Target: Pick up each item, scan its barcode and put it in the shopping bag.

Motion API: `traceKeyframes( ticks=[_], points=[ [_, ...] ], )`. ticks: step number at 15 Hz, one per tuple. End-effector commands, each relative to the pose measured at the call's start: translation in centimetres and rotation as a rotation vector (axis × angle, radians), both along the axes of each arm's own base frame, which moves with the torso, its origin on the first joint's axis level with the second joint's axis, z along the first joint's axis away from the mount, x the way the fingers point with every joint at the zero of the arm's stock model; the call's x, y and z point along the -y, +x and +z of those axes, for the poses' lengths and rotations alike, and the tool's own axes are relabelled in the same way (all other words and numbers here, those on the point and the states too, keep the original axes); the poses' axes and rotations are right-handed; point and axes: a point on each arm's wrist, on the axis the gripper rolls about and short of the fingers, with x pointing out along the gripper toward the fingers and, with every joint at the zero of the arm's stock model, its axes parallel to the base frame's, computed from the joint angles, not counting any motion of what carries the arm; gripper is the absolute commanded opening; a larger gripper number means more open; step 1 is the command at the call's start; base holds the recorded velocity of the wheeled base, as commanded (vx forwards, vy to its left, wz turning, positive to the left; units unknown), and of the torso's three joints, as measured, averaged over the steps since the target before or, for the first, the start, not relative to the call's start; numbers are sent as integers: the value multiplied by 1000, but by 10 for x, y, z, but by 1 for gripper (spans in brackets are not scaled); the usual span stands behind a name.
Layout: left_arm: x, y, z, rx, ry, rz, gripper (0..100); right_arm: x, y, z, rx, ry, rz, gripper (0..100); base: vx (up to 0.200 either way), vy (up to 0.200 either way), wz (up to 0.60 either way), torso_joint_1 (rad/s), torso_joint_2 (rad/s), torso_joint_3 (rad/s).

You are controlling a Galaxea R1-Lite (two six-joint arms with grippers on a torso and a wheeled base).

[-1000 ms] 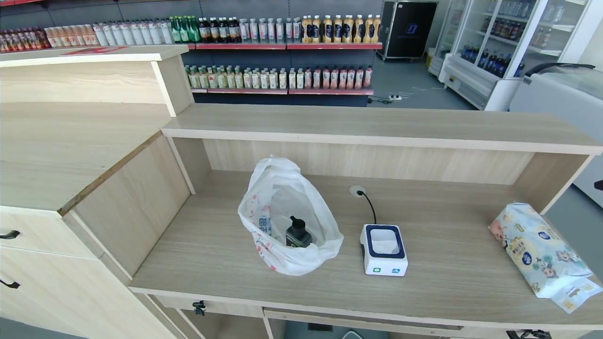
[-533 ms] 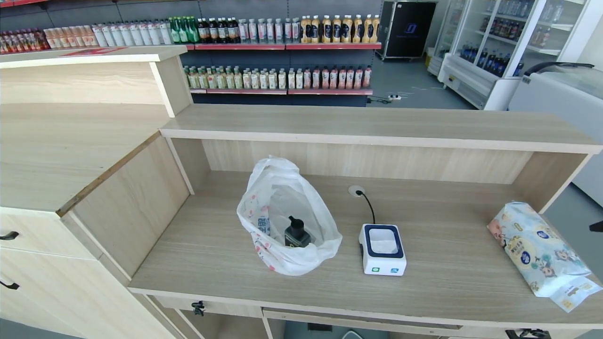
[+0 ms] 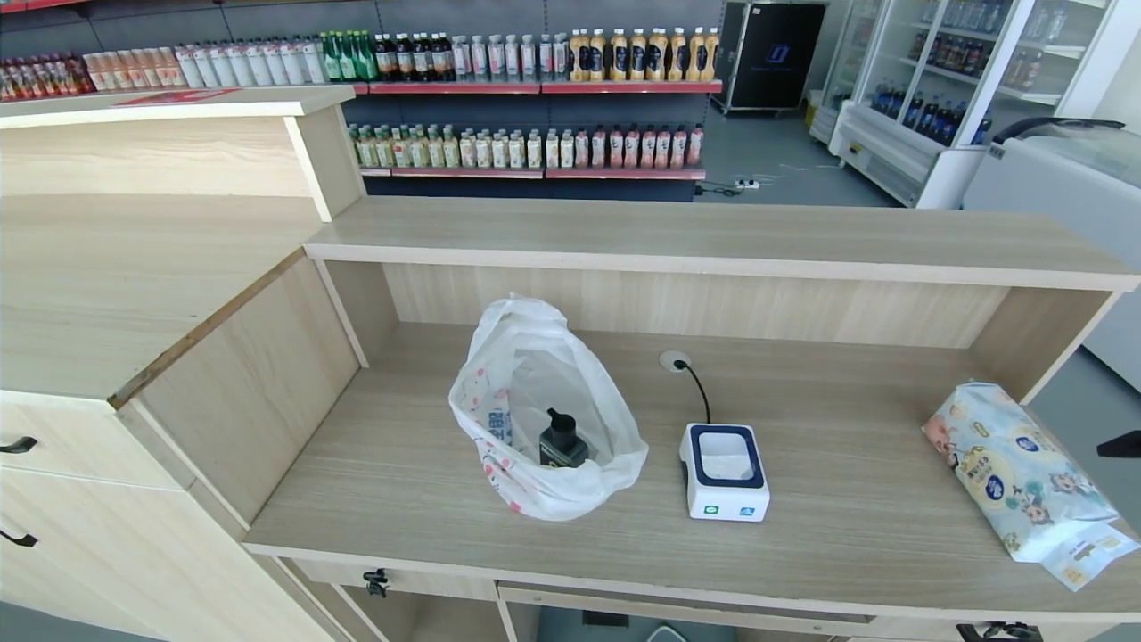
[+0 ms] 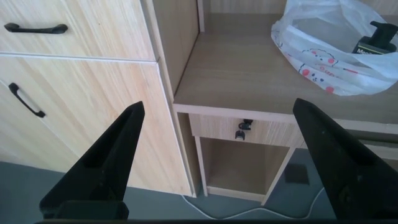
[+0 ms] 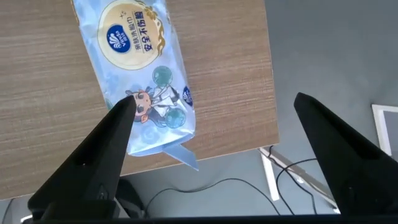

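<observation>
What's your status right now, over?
Left claw open, empty. Right claw open, beside pack on counter. Bottle in bag. Scanner between pack and bag.

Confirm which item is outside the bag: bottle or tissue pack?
The tissue pack, lying on the counter at the right end. The black bottle stands inside the shopping bag.

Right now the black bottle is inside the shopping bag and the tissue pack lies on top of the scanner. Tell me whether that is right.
Not quite. The tissue pack is not on the scanner; it lies at the right end of the counter, well apart from the scanner, as the head view shows. The black bottle is indeed inside the shopping bag.
</observation>
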Motion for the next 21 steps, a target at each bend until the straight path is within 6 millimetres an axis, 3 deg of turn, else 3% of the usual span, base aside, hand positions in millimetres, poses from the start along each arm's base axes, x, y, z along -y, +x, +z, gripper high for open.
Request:
traceKeyframes(
  ticks=[1, 10, 21],
  points=[
    [0, 0, 0, 0, 0, 1, 100, 3, 3, -15, -29, 32, 2, 100, 0, 0, 0, 0, 0, 0],
    [0, 0, 0, 0, 0, 1, 100, 7, 19, -48, -61, 109, 56, 100, 0, 0, 0, 0, 0, 0],
    [0, 0, 0, 0, 0, 1, 100, -26, 68, -92, -56, 143, 252, 100, 0, 0, 0, 0, 0, 0]
  ],
)
